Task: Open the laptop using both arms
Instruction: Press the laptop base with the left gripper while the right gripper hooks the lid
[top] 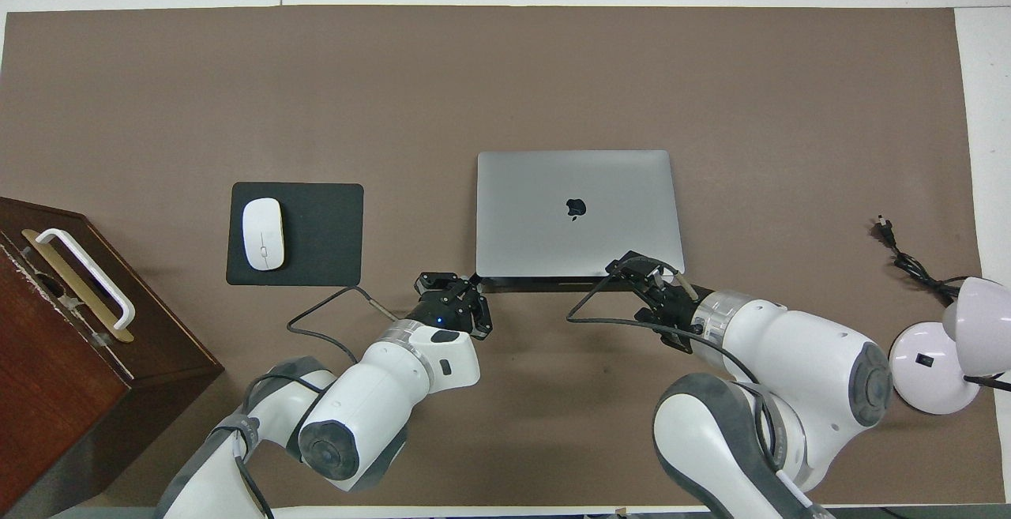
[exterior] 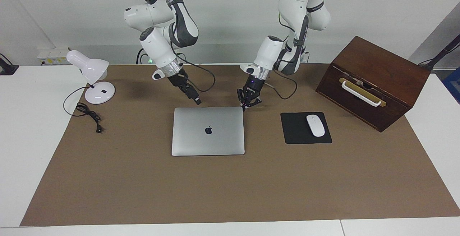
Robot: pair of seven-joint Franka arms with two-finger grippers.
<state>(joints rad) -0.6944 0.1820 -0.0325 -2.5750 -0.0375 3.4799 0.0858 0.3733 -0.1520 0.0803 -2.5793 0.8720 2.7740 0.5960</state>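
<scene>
The laptop (exterior: 208, 140) (top: 576, 179) lies closed and flat on the brown mat, logo up. My left gripper (exterior: 244, 109) (top: 474, 280) is shut, and its tip is down at the laptop's corner nearest the robots, toward the left arm's end. I cannot tell whether it touches. My right gripper (exterior: 197, 101) (top: 625, 265) slants down over the laptop's edge nearest the robots, toward the right arm's end, a little above the lid. Nothing is held by either gripper.
A black mouse pad (exterior: 298, 135) (top: 324, 235) with a white mouse (exterior: 315, 125) (top: 262, 233) lies beside the laptop, toward the left arm's end. A wooden box (exterior: 373, 74) (top: 71, 345) stands past it. A white lamp (exterior: 91, 70) (top: 940, 369) and its cable (exterior: 88, 114) (top: 908, 262) are at the right arm's end.
</scene>
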